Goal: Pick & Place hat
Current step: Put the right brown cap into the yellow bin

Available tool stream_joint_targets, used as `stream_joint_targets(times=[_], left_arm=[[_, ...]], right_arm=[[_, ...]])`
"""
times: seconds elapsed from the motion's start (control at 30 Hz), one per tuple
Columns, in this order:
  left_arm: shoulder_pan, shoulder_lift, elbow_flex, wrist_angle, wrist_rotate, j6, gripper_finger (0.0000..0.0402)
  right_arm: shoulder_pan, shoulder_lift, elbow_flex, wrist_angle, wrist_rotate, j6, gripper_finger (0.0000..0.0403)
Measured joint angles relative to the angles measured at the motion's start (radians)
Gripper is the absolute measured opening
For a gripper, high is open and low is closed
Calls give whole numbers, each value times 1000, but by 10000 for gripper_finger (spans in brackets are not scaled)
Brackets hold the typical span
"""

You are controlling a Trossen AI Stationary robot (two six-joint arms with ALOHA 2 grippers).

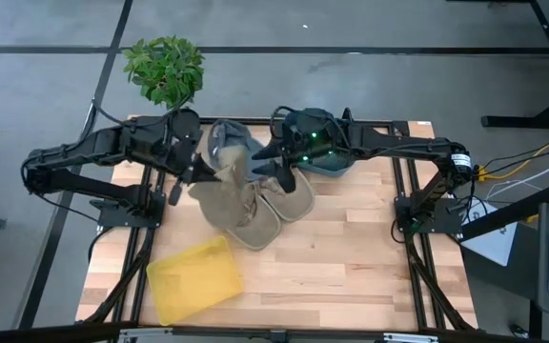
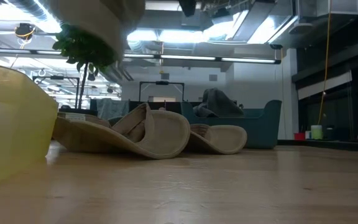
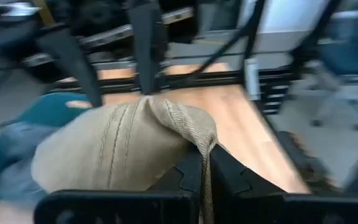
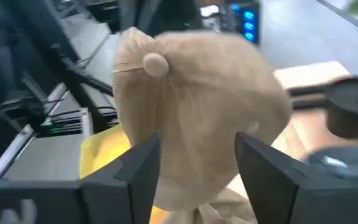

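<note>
Left gripper [image 3: 205,177]: pressed together on the edge of a tan hat [image 3: 123,146]; in the high view it sits left of the bench's middle, at the hat's crown [image 1: 229,171].
Right gripper [image 4: 197,168]: fingers [image 4: 143,163] spread apart, the tan hat between and just beyond them, its top button facing the wrist camera; whether they touch the cloth cannot be told.
Tan hat: lifted at the crown between the two grippers, above a pile of other tan hats [image 1: 260,210] lying brim-down on the bench [image 1: 351,257].
Blue hat [image 1: 315,143]: at the far edge of the bench, left of the right arm.
Yellow bin [image 1: 193,278]: near the front left corner, right next to the tan hats.
Potted plant [image 1: 165,67]: beyond the bench's far left corner.
</note>
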Motion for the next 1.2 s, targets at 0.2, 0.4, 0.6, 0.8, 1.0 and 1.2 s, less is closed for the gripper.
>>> stream_joint_targets(times=[0.2, 0.4, 0.6, 0.8, 1.0, 1.2], left_arm=[[5, 18, 0, 35, 150, 1, 6], [5, 45, 0, 73, 161, 55, 5], [5, 54, 0, 131, 161, 62, 6], [5, 55, 0, 177, 162, 62, 6], [5, 62, 0, 206, 162, 62, 5], [5, 64, 0, 208, 219, 46, 6]], right_arm=[[9, 0, 0, 83, -2, -41, 225], [9, 0, 0, 89, -62, -34, 227], [9, 0, 0, 78, -89, -17, 227], [9, 0, 0, 77, -89, -44, 227], [9, 0, 0, 64, -155, -70, 167], [9, 0, 0, 42, -178, -96, 19]])
